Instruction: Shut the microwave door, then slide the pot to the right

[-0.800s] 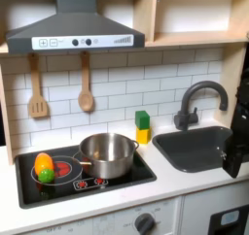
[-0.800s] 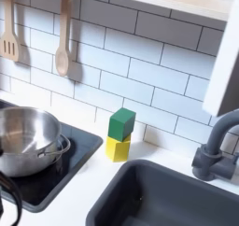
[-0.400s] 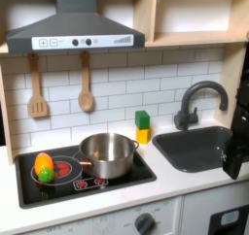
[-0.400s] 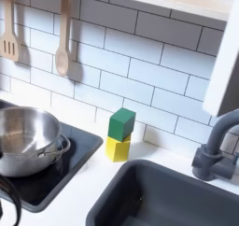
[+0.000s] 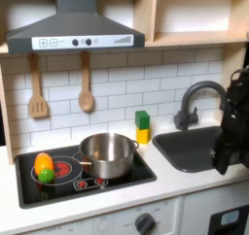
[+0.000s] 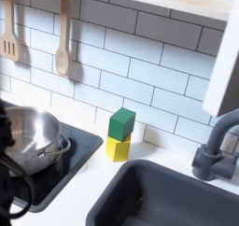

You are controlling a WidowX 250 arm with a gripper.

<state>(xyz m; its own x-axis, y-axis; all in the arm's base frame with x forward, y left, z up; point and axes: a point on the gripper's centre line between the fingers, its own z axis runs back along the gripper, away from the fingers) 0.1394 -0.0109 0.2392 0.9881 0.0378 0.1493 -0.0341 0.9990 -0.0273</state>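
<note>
So the white counter [image 5: 180,185] runs the whole width, with the black cooktop [image 5: 136,176] set into it on the first exterior view's left and the dark sink basin [image 5: 190,147] on the first exterior view's right. A strip of bare counter sits between the two, and that's the open room beside the cooktop's edge nearest the sink. The grey hood [image 5: 73,25] hangs over the cooktop.

The arm [image 5: 231,117] is a dark shape at the first exterior view's right edge, over the sink's far side, well apart from the pot. The fingers stand wide open.

The pot [image 5: 107,153] sits on the cooktop, its handle [image 6: 51,152] showing in the second exterior view, with a bit of black surface left before the cooktop's edge nearest the sink.

Green block [image 5: 142,119] stacked on a yellow block [image 5: 143,135], against the tiled wall just past the pot. An orange and green toy [image 5: 44,166] sits on the red burner beside the pot.
</note>
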